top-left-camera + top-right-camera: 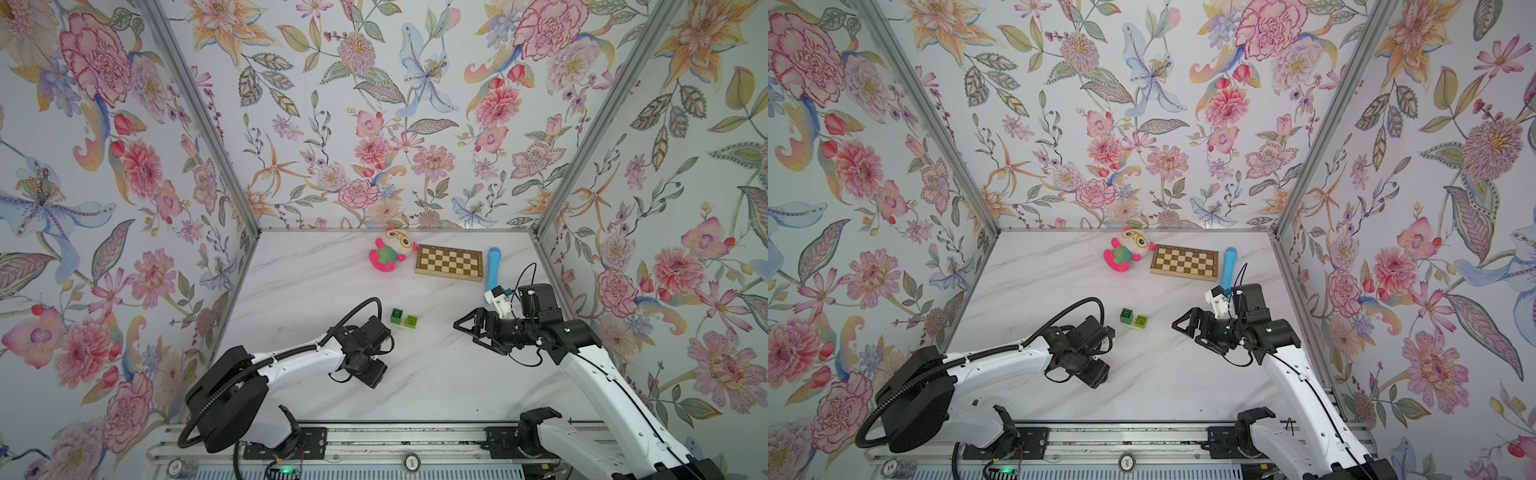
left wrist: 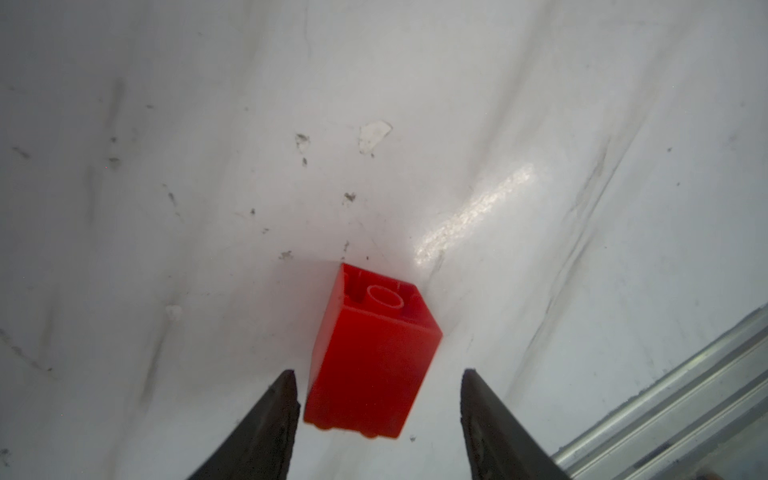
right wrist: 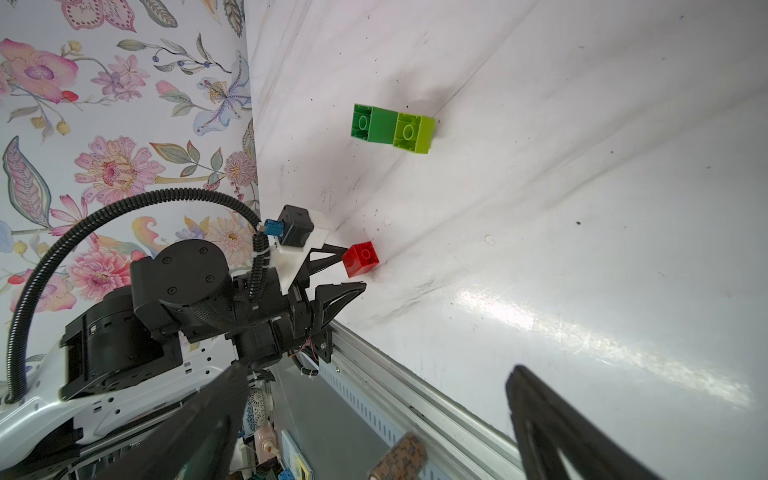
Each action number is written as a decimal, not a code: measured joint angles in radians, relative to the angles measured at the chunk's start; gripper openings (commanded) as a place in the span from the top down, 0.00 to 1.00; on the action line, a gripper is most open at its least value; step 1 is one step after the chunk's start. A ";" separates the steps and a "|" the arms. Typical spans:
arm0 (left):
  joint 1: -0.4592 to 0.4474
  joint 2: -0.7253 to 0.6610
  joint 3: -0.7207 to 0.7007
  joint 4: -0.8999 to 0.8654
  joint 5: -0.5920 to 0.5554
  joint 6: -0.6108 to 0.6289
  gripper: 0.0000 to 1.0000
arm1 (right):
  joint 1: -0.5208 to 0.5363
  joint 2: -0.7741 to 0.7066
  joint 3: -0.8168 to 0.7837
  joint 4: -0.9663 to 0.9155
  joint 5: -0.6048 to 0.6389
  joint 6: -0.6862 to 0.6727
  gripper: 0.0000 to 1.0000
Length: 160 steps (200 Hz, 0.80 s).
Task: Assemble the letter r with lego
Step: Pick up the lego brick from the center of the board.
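Observation:
A red lego brick [image 2: 372,357] lies on its side on the white table, hollow underside facing away from my left wrist. My left gripper [image 2: 379,372] is open around it: one finger sits right beside the brick, while the other stands clear with a gap. The right wrist view also shows the red brick [image 3: 360,258] between those fingers. From above, the left wrist hides it. A dark green brick [image 1: 397,314] and a lime green brick [image 1: 411,321] lie touching mid-table. My right gripper [image 1: 467,332] hovers open and empty to their right. No letter r is in view.
A pink plush toy [image 1: 390,254], a wooden chessboard [image 1: 450,263] and a blue cylinder [image 1: 493,268] lie along the back wall. A metal rail [image 1: 374,436] borders the table's front edge, close to the left gripper. Floral walls enclose three sides.

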 measured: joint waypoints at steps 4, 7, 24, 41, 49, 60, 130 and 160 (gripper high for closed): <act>-0.001 -0.002 0.000 0.001 -0.006 -0.005 0.36 | 0.002 -0.003 -0.002 0.000 0.000 0.000 0.01; -0.002 -0.003 0.000 0.002 -0.011 -0.007 0.36 | 0.003 -0.005 -0.004 0.000 0.000 0.002 0.01; -0.010 -0.008 -0.001 0.007 -0.029 -0.021 0.39 | 0.011 -0.011 -0.005 -0.001 0.000 0.005 0.01; -0.017 -0.009 -0.009 0.024 -0.044 -0.024 0.44 | 0.017 -0.013 -0.005 -0.001 0.000 0.006 0.01; -0.022 -0.008 -0.012 0.029 -0.047 -0.030 0.49 | 0.017 -0.013 -0.005 -0.002 0.000 0.006 0.01; -0.032 -0.004 -0.013 0.030 -0.051 -0.027 0.50 | 0.017 -0.013 -0.005 -0.004 0.000 0.006 0.01; -0.071 0.068 -0.019 0.079 -0.055 -0.028 0.59 | 0.017 -0.018 -0.011 -0.004 0.000 0.010 0.01; -0.074 0.069 -0.019 0.092 -0.054 -0.028 0.46 | 0.017 -0.021 -0.035 -0.008 0.000 0.018 0.01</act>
